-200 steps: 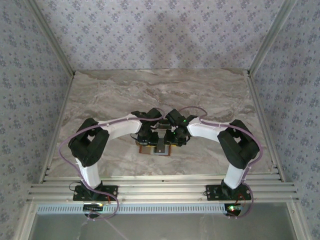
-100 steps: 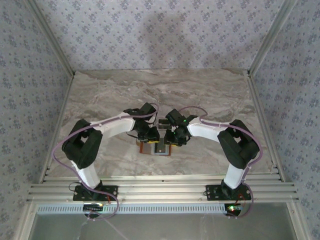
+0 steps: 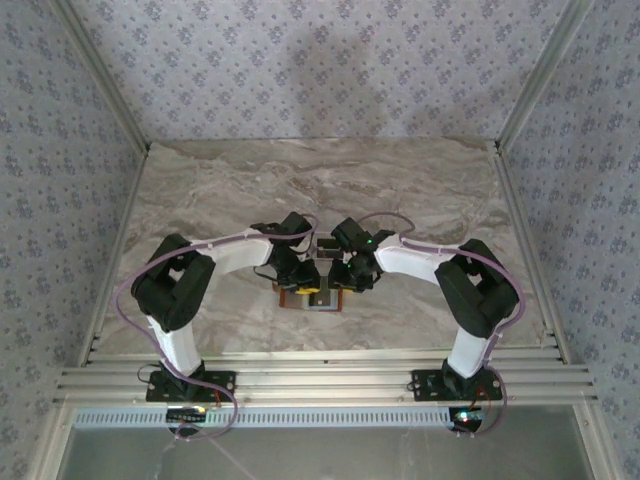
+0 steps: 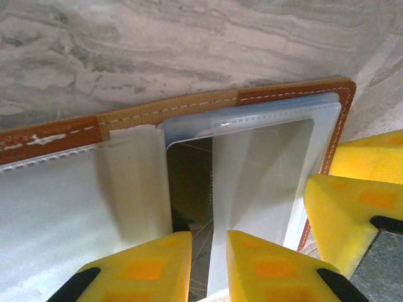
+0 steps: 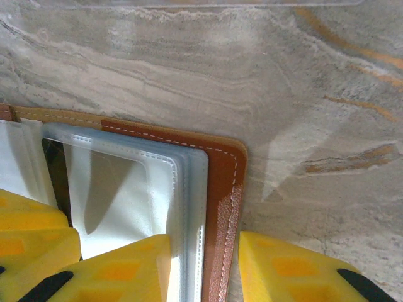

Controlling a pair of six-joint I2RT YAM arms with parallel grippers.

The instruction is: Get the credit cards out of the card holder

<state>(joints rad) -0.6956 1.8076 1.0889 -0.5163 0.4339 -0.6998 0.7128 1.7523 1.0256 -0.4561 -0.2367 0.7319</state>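
— Front and centre, between the two wrists, the card holder (image 4: 286, 94) lies spread flat, orange-brown leather side down, clear sleeves (image 4: 264, 163) facing up.

— Any card showing?

— Yes, a black card (image 4: 189, 182), tucked under the sleeve next to the fold, inside the holder.

— Left gripper?

— The left gripper (image 4: 209, 267) is right on it. Its yellow fingertips sit a narrow gap apart, and the card's near end and the sleeve's edge run into that gap. Whether they pinch, I cannot tell.

— And the right one?

— The right gripper (image 5: 204, 270) straddles the holder's right-hand edge, fingers clearly apart. One pad is over the sleeves, the other outside the stitched leather, over bare marble table (image 5: 302, 94).

— How close are the two?

— Just beside each other, both over the same half of the holder.
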